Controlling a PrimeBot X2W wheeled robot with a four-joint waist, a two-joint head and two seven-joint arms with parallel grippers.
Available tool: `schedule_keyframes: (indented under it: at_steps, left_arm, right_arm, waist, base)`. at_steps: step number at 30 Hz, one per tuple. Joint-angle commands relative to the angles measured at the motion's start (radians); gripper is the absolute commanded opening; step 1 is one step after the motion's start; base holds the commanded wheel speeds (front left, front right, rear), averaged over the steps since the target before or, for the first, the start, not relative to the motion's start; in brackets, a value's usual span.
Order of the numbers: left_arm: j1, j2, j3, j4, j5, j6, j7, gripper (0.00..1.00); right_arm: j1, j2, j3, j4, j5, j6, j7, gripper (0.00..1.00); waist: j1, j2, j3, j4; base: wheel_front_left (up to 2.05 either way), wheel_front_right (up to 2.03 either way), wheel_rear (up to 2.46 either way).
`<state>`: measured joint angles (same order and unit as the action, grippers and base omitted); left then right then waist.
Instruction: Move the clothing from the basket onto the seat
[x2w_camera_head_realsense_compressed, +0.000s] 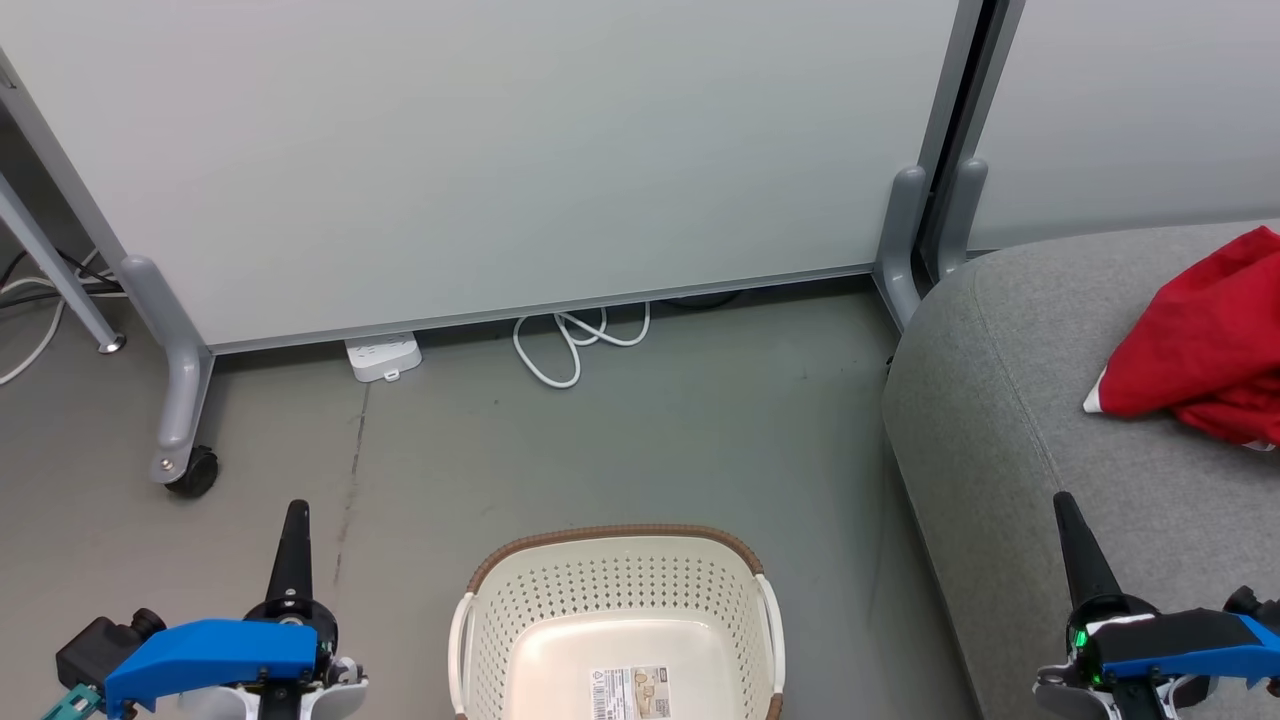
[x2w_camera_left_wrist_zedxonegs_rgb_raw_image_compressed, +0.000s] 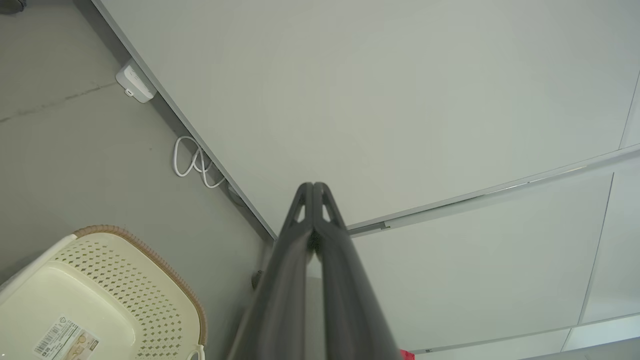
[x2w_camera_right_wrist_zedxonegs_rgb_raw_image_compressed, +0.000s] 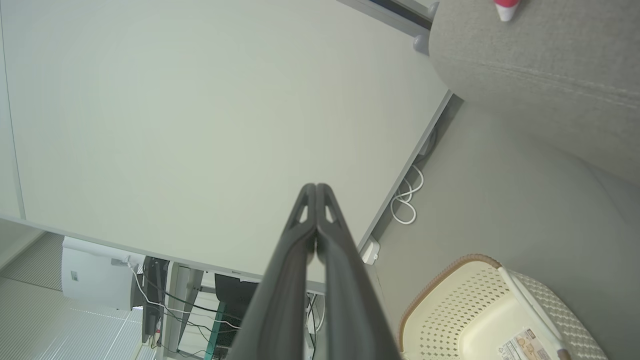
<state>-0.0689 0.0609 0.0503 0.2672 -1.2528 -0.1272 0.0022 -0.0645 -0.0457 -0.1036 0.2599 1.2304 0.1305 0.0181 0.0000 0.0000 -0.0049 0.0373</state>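
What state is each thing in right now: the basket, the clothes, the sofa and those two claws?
basket: upright on the floor, no clothing inside.
clothing: bunched, lying on the seat.
seat: carrying the clothing.
left gripper: shut, holding nothing.
right gripper: shut, holding nothing.

The left hand and right hand have slim black tapering fingers, bright blue wrist covers, white housings; the right has a green light.

Grey floor, pale wheeled partition, white cable.

Red clothing, cream perforated basket
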Motion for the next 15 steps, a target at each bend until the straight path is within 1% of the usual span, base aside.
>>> schedule_keyframes:
  at_steps: [1, 15]
  left_arm:
    - [-0.025, 0.006, 0.006, -0.011, -0.024, -0.004, 0.007, 0.0]
    - [-0.031, 0.005, 0.022, -0.016, -0.146, -0.005, 0.041, 0.0]
  right_arm:
    - [-0.023, -0.006, -0.002, -0.011, 0.027, 0.0, 0.008, 0.0]
    - [-0.033, -0.006, -0.006, -0.013, 0.152, 0.0, 0.04, 0.0]
  waist:
    - [0.0, 0.0, 0.0, -0.001]
    - [0.0, 0.0, 0.003, -0.012]
  base:
    - [0.0, 0.0, 0.0]
    - [0.0, 0.0, 0.0]
